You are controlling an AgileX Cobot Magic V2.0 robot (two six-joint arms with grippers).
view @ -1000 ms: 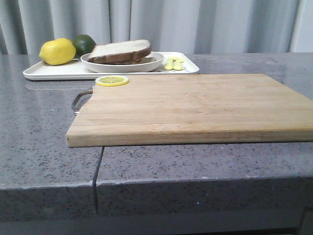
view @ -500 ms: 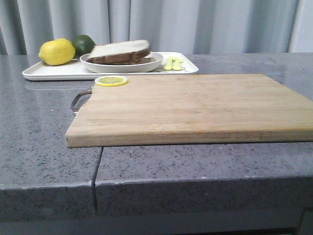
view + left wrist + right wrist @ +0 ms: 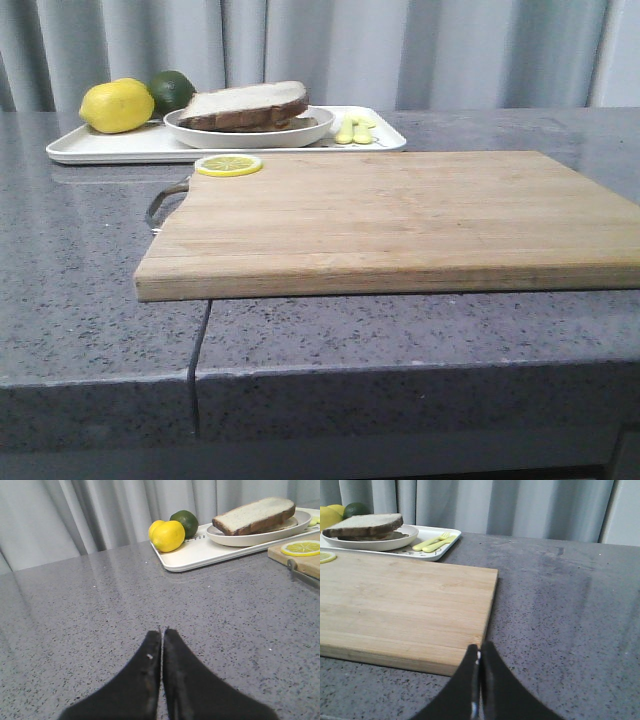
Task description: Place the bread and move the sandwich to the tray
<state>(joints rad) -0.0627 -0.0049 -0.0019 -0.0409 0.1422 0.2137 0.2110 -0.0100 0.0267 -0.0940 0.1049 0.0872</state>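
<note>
1. My left gripper (image 3: pixel 162 632): black fingers pressed together, tips meeting, nothing between them. It hangs low over bare counter at the left side, well apart from the tray.
2. My right gripper (image 3: pixel 480 647): fingers also pressed together and empty, poised at the near right corner of the cutting board (image 3: pixel 405 605).
3. Surface: grey speckled stone countertop (image 3: pixel 80 300), glossy, with a thick front edge. A dark seam (image 3: pixel 200 345) runs from the board's near edge down over the counter lip.
4. The cutting board (image 3: pixel 400 215) is pale wood and lies flat in the middle of the counter, bare over most of its face. A metal handle loop (image 3: pixel 165 200) shows at its left end.
5. A lemon slice (image 3: pixel 228 165) lies on the board's far left corner.
6. Beyond the board, far left: the white tray (image 3: pixel 110 148), flat on the counter, just beside the board's far edge.
7. The sandwich (image 3: pixel 250 105) sits on its round white plate on the tray, the thick bread slice (image 3: pixel 254 515) on top, brown crust facing me.
8. On the tray left of the plate: a whole lemon (image 3: pixel 118 105) and a dark green lime (image 3: pixel 172 90) behind it, touching.
9. Right of the plate, on the tray: pale yellow cutlery (image 3: pixel 434 542).
10. Room: grey-white pleated curtains (image 3: pixel 400 50) across the whole back.
</note>
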